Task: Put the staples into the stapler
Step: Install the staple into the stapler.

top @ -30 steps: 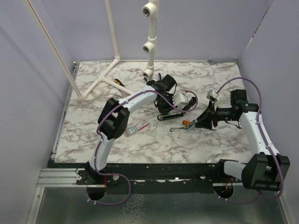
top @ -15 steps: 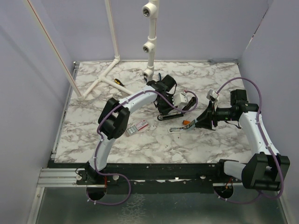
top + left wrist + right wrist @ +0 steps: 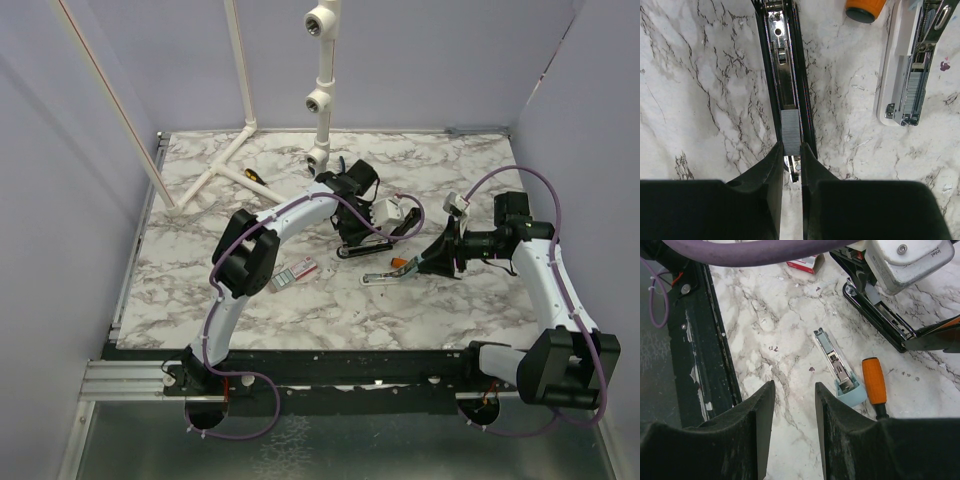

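Left gripper [image 3: 791,149] jaws nearly together, pinched on the near end of the staple strip [image 3: 790,131], seated in the metal channel of the opened black stapler [image 3: 782,75] straight ahead of the tips. Right gripper [image 3: 794,386] jaws apart over the marble table [image 3: 780,340], gripping nothing; pale teal bar [image 3: 839,367] just ahead of the right-hand jaw, orange-handled screwdriver [image 3: 874,382] right of it, staple box [image 3: 804,262] far ahead.

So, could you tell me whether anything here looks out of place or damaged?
Nothing stands out: the stapler lies open on the table, with a staple strip sitting straight in its metal channel.
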You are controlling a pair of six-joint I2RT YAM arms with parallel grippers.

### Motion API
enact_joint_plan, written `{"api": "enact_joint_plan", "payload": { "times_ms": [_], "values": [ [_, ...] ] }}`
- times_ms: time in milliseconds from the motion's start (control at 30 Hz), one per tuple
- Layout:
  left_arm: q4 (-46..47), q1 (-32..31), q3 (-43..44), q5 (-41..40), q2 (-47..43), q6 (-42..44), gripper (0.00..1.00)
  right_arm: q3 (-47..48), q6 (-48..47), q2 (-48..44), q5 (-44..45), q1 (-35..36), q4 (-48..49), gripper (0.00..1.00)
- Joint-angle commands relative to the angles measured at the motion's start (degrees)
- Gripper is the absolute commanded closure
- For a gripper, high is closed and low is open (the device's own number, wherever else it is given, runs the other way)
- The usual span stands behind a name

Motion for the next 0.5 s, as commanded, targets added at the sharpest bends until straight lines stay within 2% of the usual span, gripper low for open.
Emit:
{"api": "enact_joint_plan", "payload": {
  "times_ms": [0,467],
  "values": [
    [-1.3,0.2,1.6,1.9,1.2,0.6,0.96,0.4,-1.0,0.7,-1.7,-0.5,-1.8,0.58],
    [-1.9,0.1,2.7,1.9,2.2,0.8,0.96,0.4,-1.1,0.7,-1.8,-0.6,-1.9,0.58]
  ]
}}
